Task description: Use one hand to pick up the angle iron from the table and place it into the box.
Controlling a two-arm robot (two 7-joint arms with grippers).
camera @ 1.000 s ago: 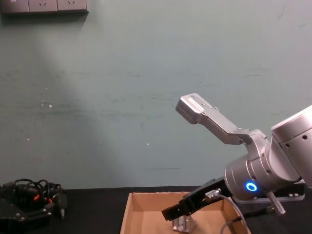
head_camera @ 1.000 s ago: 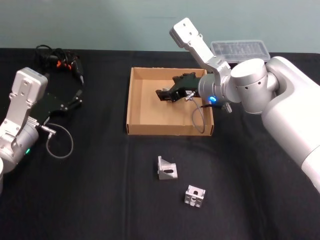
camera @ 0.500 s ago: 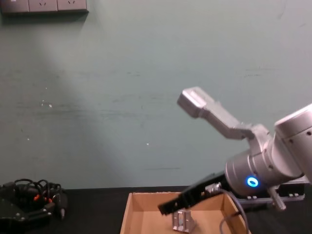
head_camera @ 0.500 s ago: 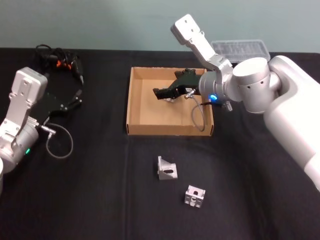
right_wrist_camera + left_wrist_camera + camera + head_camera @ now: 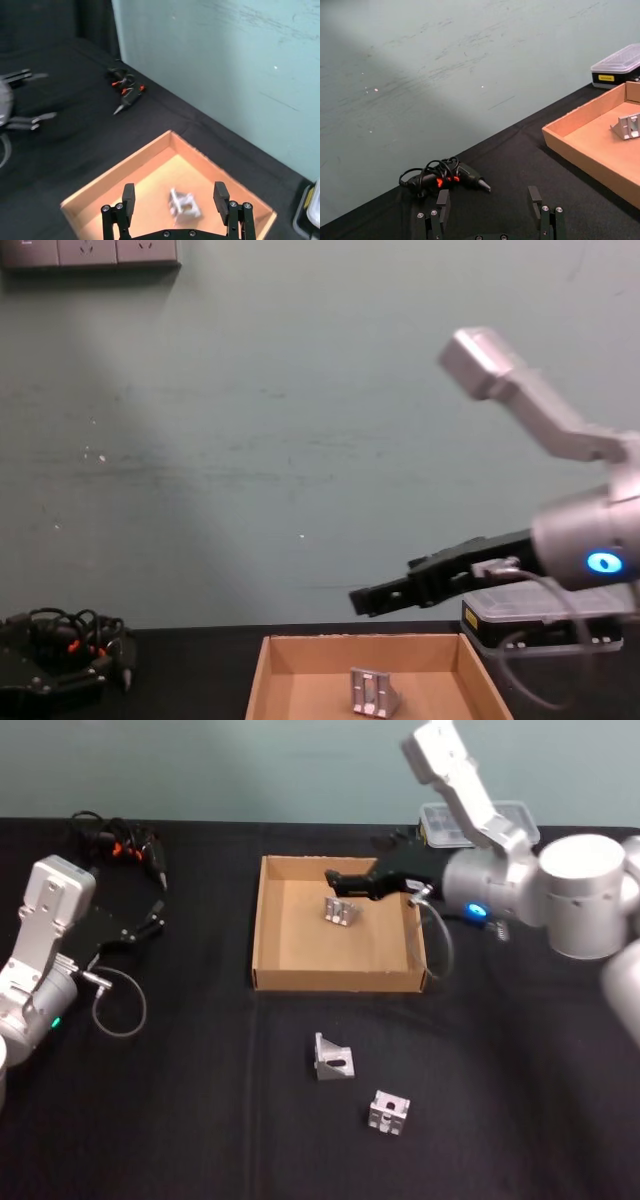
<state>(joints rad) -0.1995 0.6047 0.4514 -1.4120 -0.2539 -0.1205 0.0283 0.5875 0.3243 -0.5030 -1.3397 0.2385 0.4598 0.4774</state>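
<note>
In the box [image 5: 258,935]: an angle iron [image 5: 341,910] is lying on its floor.
Right gripper [image 5: 338,883]: hovering above it — fingers spread wide, gripping nothing.
Left gripper [image 5: 489,205]: idling at left, fingers apart.
Table [image 5: 200,1100]: matte black, bearing two brackets [image 5: 331,1058] [image 5: 388,1112]; teal wall [image 5: 250,440] behind.

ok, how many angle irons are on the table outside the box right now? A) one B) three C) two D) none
C: the left angle iron and the nearer angle iron lie on the table in front of the box; the third angle iron sits inside it.
</note>
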